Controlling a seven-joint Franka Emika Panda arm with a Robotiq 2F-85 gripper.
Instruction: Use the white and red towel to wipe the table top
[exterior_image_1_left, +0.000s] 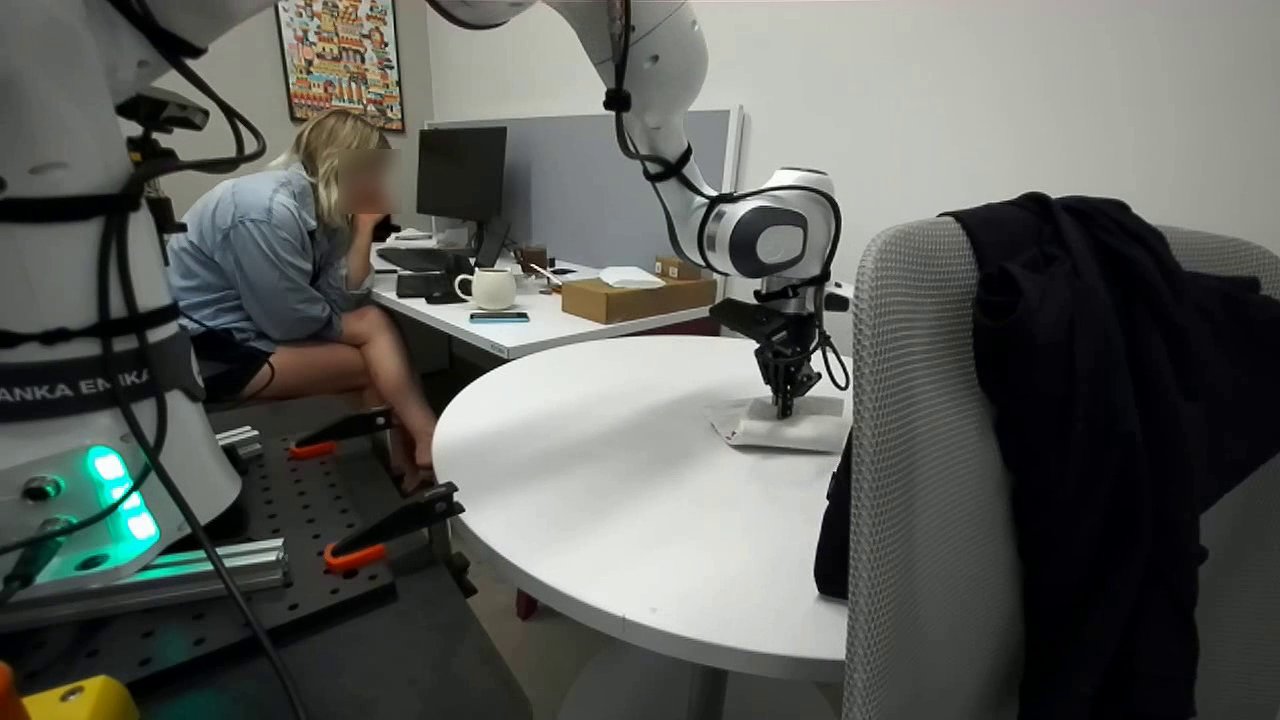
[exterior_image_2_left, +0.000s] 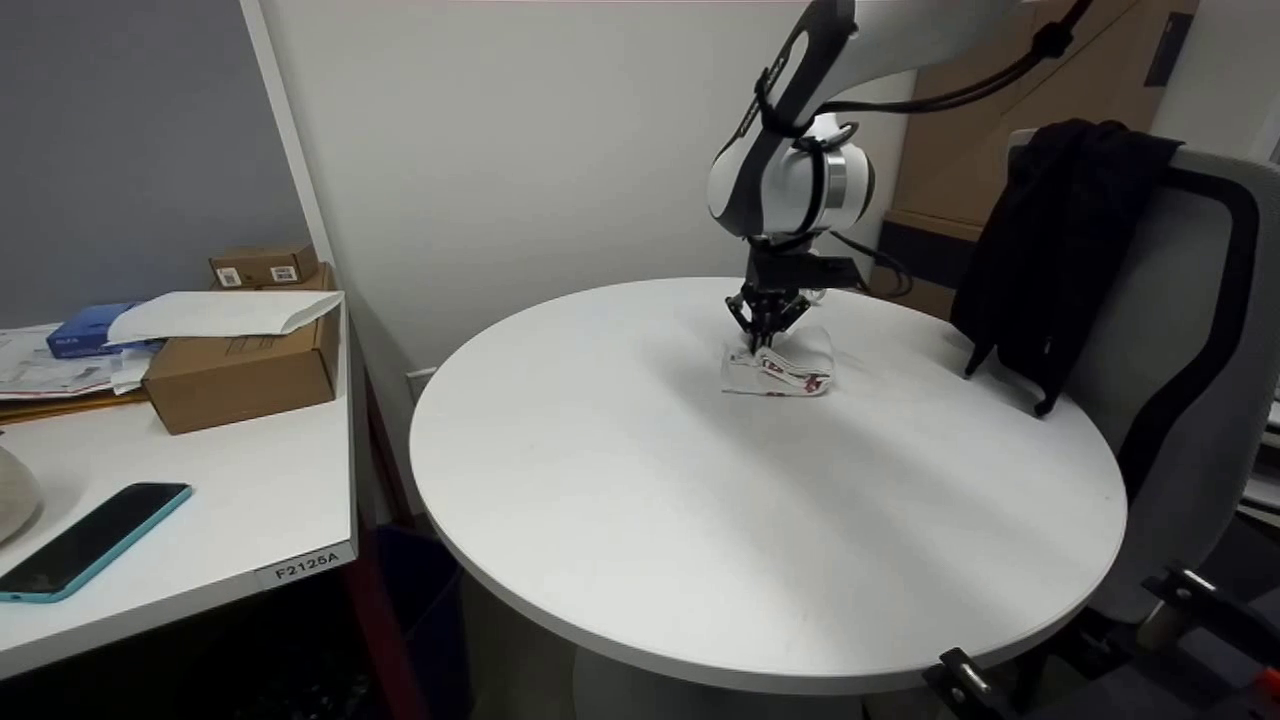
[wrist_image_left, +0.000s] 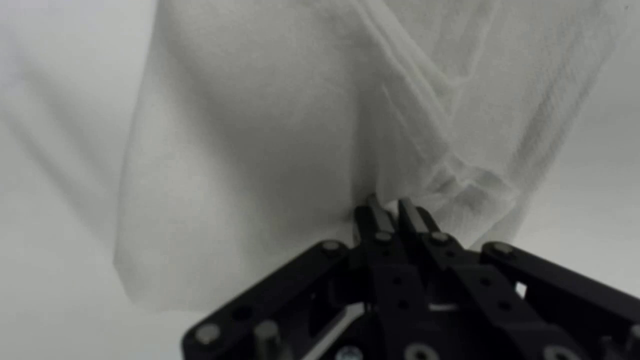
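On the round white table (exterior_image_2_left: 700, 500), toward the wall (exterior_image_2_left: 520, 150), we are pinching the white and red towel (exterior_image_2_left: 790, 372) in our gripper (wrist_image_left: 391, 206), its jaws closed around a bit of cloth, while the rest is lying in folds beneath. Beside the table, a grey chair (exterior_image_1_left: 930, 480) is bearing a dark garment (exterior_image_1_left: 1090, 400).

desk lbl (exterior_image_2_left: 306, 566)—F2125A, arm (exterior_image_1_left: 65, 386)—ANKA EMIKA

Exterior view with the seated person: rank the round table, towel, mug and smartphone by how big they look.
Largest first:
Round table, partly hidden by the office chair
Folded towel
White mug
Smartphone
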